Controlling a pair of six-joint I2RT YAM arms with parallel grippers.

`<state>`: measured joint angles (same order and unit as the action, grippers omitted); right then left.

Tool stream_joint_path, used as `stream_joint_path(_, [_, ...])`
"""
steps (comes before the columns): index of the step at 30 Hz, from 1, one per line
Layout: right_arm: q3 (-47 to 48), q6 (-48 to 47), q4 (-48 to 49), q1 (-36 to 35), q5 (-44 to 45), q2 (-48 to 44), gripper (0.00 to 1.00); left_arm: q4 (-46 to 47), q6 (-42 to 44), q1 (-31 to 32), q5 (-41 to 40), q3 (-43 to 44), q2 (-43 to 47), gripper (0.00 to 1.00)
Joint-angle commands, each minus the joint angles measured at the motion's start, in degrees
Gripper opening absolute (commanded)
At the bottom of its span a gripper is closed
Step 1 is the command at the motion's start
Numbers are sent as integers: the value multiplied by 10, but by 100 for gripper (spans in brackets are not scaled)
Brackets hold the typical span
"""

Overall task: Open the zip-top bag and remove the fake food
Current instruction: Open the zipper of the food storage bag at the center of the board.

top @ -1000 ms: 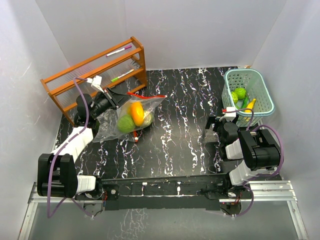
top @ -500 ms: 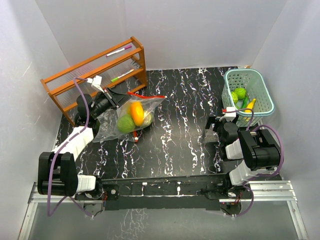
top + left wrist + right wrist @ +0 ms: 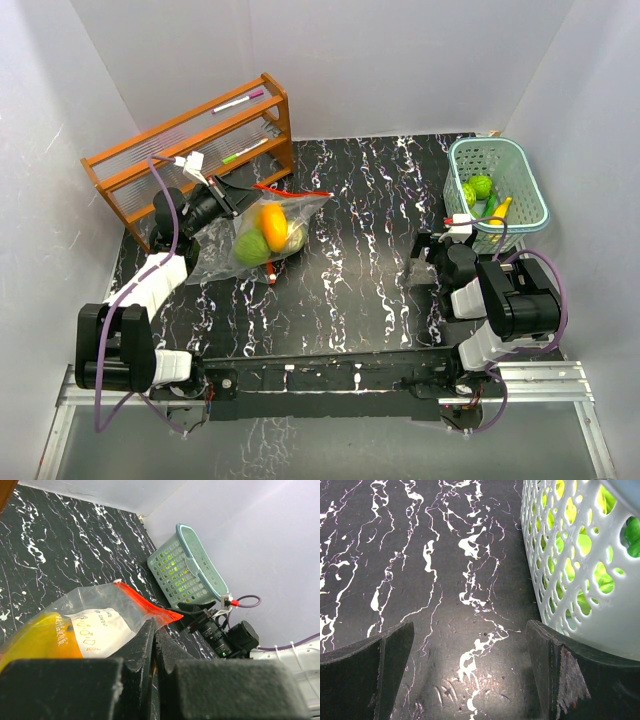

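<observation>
Over on the left side of the counter (image 3: 360, 230), the left pincer (image 3: 228, 198) is clamped tight on the zip-top bag (image 3: 215, 250), right by its red zip strip (image 3: 145, 600). Inside the bag, the fake food (image 3: 268, 232) (orange, green and yellow bits) sits just past the tips. The right pincer (image 3: 470, 670) is spread wide, holding nothing, low over the counter just beside the basket (image 3: 528, 170) and well apart from the bag. Some green and yellow pieces (image 3: 480, 190) lie in that basket.

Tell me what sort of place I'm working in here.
Most likely a lab test booth, not a real kitchen: plain white walls close in a black marbled table, and the props are staged, a wooden rack and a basket of toy food.
</observation>
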<state>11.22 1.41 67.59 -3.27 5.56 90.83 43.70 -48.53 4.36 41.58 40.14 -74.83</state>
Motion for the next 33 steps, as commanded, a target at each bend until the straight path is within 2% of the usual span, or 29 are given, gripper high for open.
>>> stream_joint_path(1, [9, -3, 41, 1, -3, 0, 99, 5, 8, 1, 12, 0, 15, 0])
stream_joint_path(27, [9, -3, 41, 1, -3, 1, 99, 41, -17, 0, 12, -4, -1, 0])
stream_joint_path(33, [9, -3, 41, 2, -3, 1, 99, 21, -6, 0, 16, 1, 5, 0])
